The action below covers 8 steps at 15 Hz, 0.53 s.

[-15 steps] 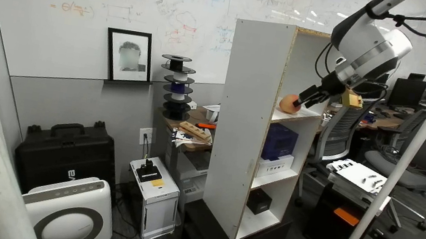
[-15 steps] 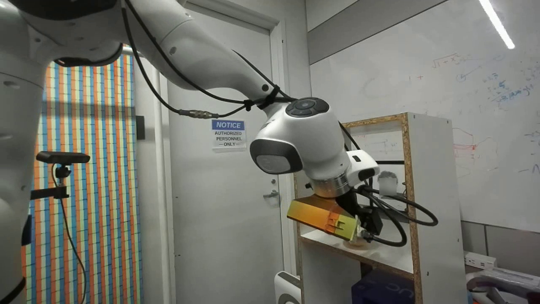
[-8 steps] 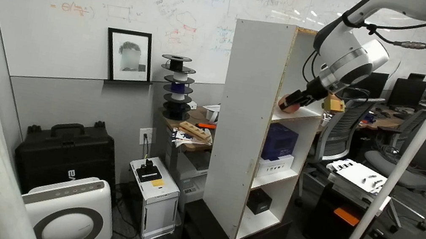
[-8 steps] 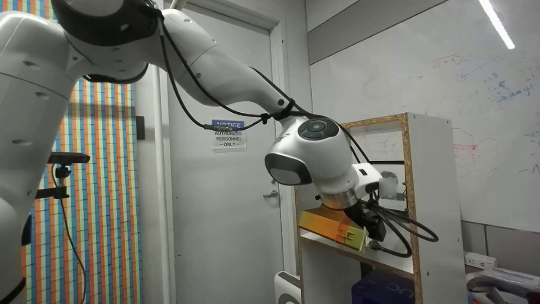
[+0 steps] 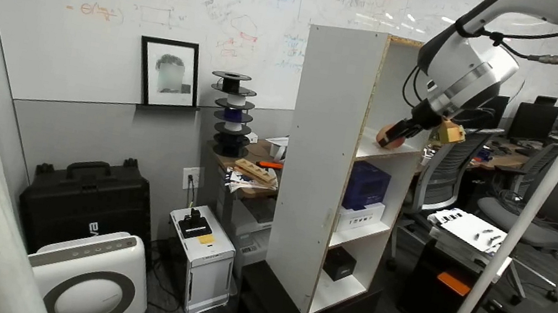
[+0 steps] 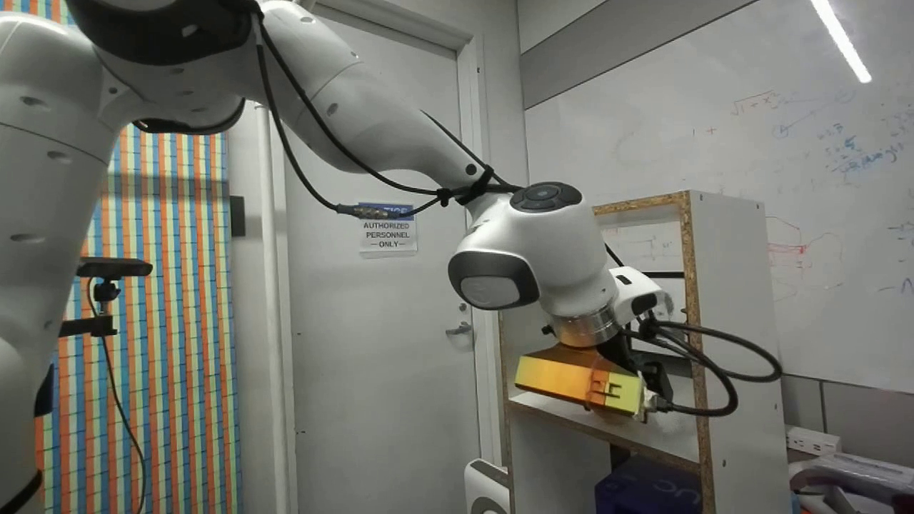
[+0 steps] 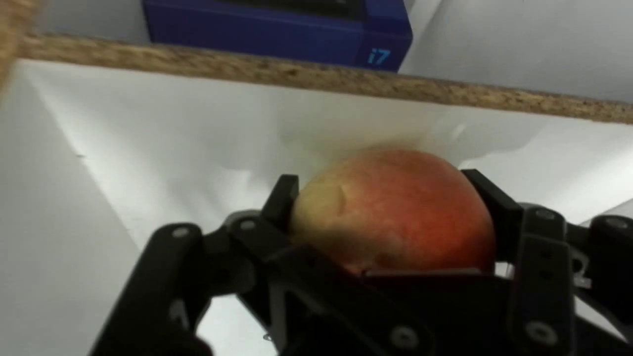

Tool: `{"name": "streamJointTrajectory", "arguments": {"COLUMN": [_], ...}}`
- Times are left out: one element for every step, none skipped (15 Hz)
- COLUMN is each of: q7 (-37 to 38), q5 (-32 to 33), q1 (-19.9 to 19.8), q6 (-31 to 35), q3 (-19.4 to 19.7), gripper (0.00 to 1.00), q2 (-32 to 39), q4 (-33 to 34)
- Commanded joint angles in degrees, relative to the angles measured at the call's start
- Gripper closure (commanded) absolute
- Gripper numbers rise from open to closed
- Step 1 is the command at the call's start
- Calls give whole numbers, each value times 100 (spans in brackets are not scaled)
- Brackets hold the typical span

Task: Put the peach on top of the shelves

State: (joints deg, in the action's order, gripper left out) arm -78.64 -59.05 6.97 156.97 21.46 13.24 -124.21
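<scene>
The peach [image 5: 383,132] is in the top compartment of the white shelves [image 5: 323,158], near its open front. The shelves also show in an exterior view [image 6: 735,343]. In the wrist view the peach [image 7: 405,212] is red and yellow, above the white shelf board. My gripper [image 7: 381,188] is shut on it, with black fingers [image 7: 494,207] touching it on both sides. The gripper [image 5: 393,135] reaches in from the open front, tilted down. In an exterior view the orange-yellow box [image 6: 578,382] on my wrist mostly hides the peach. I cannot tell whether the peach touches the board.
A chipboard edge [image 7: 296,74] fronts the top compartment. Below are a dark blue box [image 5: 365,186], a white box [image 5: 361,218] and a black box [image 5: 339,263]. Cables [image 6: 728,357] loop from my wrist beside the shelf upright. A white pole [image 5: 544,181] stands in front.
My gripper moved toward the peach and closed around it. In the last half second the gripper and peach shifted together, toward the open front of the compartment.
</scene>
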Motion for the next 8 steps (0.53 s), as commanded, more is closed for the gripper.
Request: {"name": "streamJointTrajectory", "arguments": {"q7": [764,1009,1255,1530,1818,2109,2394,2677], "q5": [1612,2121,2616,3125,3619,4121,4563,4857], "q1": [310,351,330,289,214,-706,-870,-1111], "q6": [-155,-296,-476,-696,-996,-1480,-2029,-2533], "q3": [767,991,1132,1246,1315,591,581,398], "gripper": [45,45,45,45,45,45,45,45], "q2": [-1007,-1202,-1426,-1652,-1850,-1998,-2185,-2403], "q4": [-827,-935,-1002,-1042,-1022,-858,-709,-569]}}
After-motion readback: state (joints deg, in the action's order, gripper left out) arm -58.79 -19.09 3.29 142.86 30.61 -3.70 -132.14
